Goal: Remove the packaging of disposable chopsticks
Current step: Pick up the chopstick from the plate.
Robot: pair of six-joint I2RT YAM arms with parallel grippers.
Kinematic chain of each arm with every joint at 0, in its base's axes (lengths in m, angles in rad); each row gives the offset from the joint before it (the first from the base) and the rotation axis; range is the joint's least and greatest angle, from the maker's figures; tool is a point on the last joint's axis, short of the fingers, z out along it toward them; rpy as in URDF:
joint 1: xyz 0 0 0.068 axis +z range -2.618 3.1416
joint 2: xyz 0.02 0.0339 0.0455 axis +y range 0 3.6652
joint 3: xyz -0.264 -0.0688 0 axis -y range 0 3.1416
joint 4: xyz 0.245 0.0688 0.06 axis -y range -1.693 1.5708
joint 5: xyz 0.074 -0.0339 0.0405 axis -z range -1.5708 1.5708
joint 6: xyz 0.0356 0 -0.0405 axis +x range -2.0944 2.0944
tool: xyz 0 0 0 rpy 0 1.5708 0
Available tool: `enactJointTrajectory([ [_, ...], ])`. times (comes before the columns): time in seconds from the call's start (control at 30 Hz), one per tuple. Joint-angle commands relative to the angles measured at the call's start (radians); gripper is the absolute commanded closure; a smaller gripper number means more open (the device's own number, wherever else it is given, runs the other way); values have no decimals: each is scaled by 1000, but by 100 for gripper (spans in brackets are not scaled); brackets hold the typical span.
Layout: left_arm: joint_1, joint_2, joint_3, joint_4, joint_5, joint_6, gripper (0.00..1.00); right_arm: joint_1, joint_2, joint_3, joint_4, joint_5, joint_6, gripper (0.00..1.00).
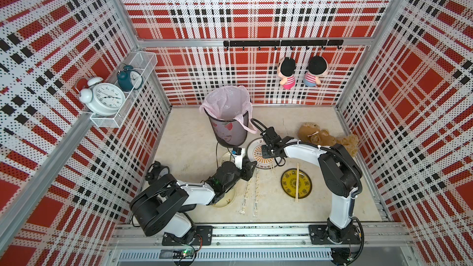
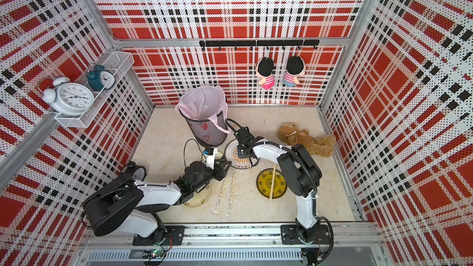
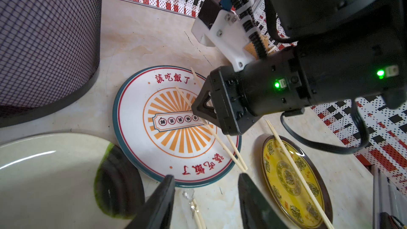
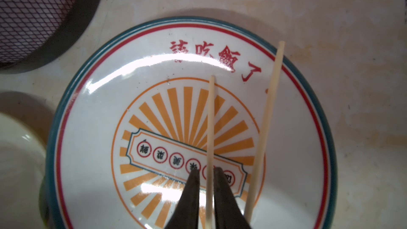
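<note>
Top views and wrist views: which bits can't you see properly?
- Pale plate: mostly hidden under the left arm in both top views.
- Right gripper: the right wrist view shows its jaws either side of one chopstick; whether they pinch it is unclear.
- Inside of the bin: the pink liner hides it in both top views.
- Print on the wrapped pairs: too small in the top views.

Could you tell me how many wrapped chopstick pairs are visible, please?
2. One wrapped pair lies beside the second wrapped pair, between the left arm and yellow plate; more may be hidden.
</note>
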Motion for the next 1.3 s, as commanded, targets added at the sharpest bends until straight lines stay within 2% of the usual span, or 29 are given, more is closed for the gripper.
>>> enactJointTrajectory([
  [0.0, 8, 22, -3, 33, 16, -2, 49, 7, 25, 4, 15, -8, 30, 84],
  [0.4, 11, 39, -3, 47, 23, -6, 49, 7, 39, -5, 26, -1, 36, 85],
  [0.53, 13, 38, -5, 49, 22, -6, 49, 7, 38, -15, 36, 1, 43, 91],
  [0.73, 17, 38, -8, 55, 24, -8, 49, 8, 20, -47, 95, -30, 78, 93],
  [1.27, 16, 33, -10, 69, 35, -16, 49, 7, -239, -269, 350, -71, 142, 96],
])
